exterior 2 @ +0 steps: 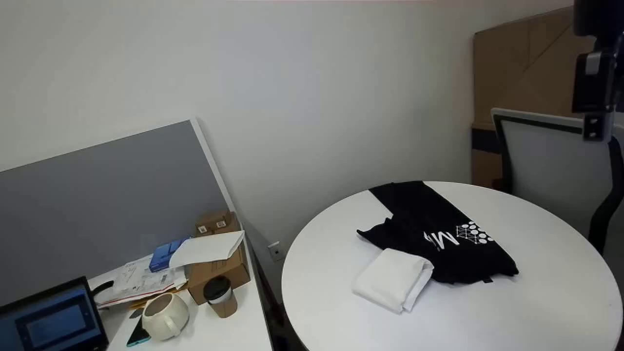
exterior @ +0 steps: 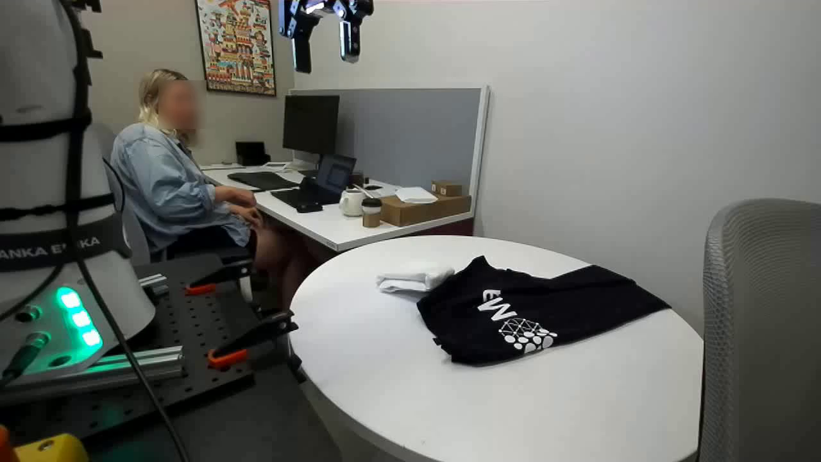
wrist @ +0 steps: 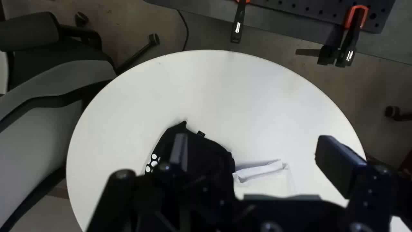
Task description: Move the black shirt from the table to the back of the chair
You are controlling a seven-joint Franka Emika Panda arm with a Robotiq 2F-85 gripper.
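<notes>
The black shirt (exterior: 545,308) lies spread on the round white table (exterior: 577,404), its white print facing up; it also shows in an exterior view (exterior 2: 414,209). In the wrist view the shirt (wrist: 206,148) is partly hidden by the gripper. The light grey chair (exterior: 763,321) stands at the table's edge, its tall backrest also visible in an exterior view (exterior 2: 555,165) and in the wrist view (wrist: 35,145). My gripper (exterior: 326,63) is high above the table, apart from the shirt. In the wrist view my gripper (wrist: 252,145) is open with nothing between its fingers.
A folded white cloth (exterior 2: 392,278) lies against the shirt on the table. A desk (exterior: 346,234) with a laptop, mug (exterior: 351,202), paper cup (exterior: 371,212) and boxes stands beside the table. A person (exterior: 167,173) sits there. Clamps (exterior: 250,343) hold the robot's base plate near the table.
</notes>
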